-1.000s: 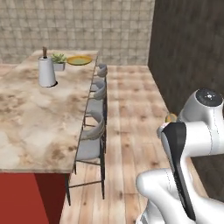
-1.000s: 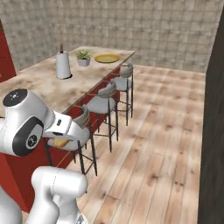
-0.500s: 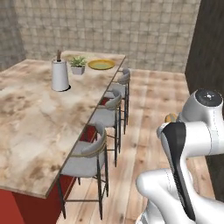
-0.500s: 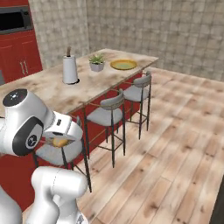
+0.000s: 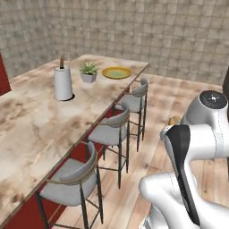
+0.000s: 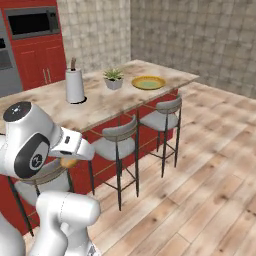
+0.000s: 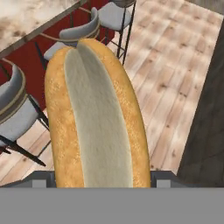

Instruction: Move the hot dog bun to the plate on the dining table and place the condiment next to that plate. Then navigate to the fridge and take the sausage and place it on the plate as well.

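Along the left of the left base view runs the dining table (image 5: 36,134), a long beige-brown marble top on a red base, reaching away toward a tiled stone wall (image 5: 134,31). Three grey-seated bar stools (image 5: 109,132) line its near edge, between the table and the robot, on a pale wood plank floor (image 6: 210,165). In the right base view, red cabinets with a built-in black microwave (image 6: 32,22) stand behind the table.

At the table's far end: a white paper-towel roll (image 5: 63,83) upright on its holder, a small potted plant (image 5: 88,72) just beside it, then the plate (image 5: 116,72), yellow-rimmed with a green centre, nearest the far corner. All three stand apart from each other.

Arm folded close over the base, elbow high, hand tucked in at about stool-seat height, well short of the plate.

The gripper (image 7: 98,177) holds the hot dog bun (image 7: 94,118) between its fingers, the bun lying lengthwise away from the hand, split side up, pale crumb showing. A sliver of the bun peeks out beside the wrist in both base views (image 5: 173,120) (image 6: 68,162). Fingers themselves visible on either side of the bun.
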Tool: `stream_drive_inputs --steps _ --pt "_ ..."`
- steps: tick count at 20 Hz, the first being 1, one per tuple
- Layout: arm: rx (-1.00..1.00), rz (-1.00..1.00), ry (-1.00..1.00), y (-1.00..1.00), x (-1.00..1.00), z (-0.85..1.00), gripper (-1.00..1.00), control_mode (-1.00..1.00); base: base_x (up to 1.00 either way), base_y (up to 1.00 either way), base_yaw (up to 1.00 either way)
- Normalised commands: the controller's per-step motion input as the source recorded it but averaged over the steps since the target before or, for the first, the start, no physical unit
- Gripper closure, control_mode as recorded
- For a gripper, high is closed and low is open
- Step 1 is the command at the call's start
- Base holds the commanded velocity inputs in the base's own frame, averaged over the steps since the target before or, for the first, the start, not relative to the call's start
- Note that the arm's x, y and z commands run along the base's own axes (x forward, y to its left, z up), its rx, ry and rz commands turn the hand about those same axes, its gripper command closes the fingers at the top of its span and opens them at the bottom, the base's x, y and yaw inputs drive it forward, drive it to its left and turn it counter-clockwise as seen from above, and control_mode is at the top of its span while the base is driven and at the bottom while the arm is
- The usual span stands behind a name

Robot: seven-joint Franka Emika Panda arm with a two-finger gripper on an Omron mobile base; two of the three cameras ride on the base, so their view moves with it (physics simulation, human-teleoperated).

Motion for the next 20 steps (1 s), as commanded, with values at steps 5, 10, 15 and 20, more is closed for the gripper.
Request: stream_drive_inputs --steps 5,10,15,20 --pt "0.0 0.0 0.0 0.0 0.0 0.0 1.0 1.0 0.6 -0.83 0.35" --pt "0.0 0.0 0.0 0.0 0.0 0.0 1.0 1.0 0.63 -0.81 0.36" --pt "0.0 0.0 0.0 0.0 0.0 0.0 1.0 1.0 0.65 -0.8 0.36" --pt "0.0 0.0 0.0 0.0 0.0 0.0 1.0 1.0 0.67 -0.79 0.37"
